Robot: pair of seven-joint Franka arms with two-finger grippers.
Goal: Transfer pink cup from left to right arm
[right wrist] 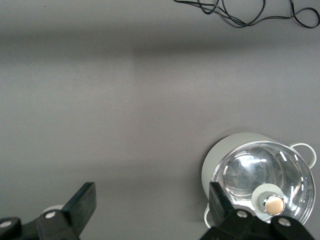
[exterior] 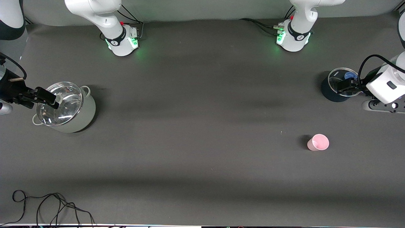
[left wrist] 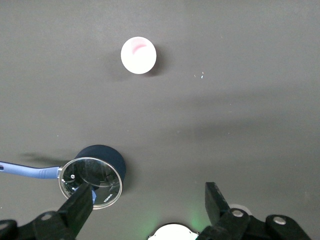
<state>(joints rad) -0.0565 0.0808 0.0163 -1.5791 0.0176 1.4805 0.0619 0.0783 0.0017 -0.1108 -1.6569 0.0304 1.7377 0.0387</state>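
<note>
The pink cup [exterior: 318,142] stands upright on the grey table toward the left arm's end, nearer to the front camera than the dark blue pot. It also shows in the left wrist view [left wrist: 138,55], apart from the fingers. My left gripper [exterior: 345,86] hangs over the dark blue pot, open and empty [left wrist: 147,202]. My right gripper [exterior: 50,98] hangs over the pale pot at the right arm's end, open and empty [right wrist: 151,202]. Nothing holds the cup.
A dark blue pot [exterior: 332,91] with a glass lid and blue handle [left wrist: 95,177] stands under the left gripper. A pale pot [exterior: 80,118] with a glass lid [right wrist: 262,175] stands under the right gripper. A black cable [exterior: 47,205] lies at the table's front edge.
</note>
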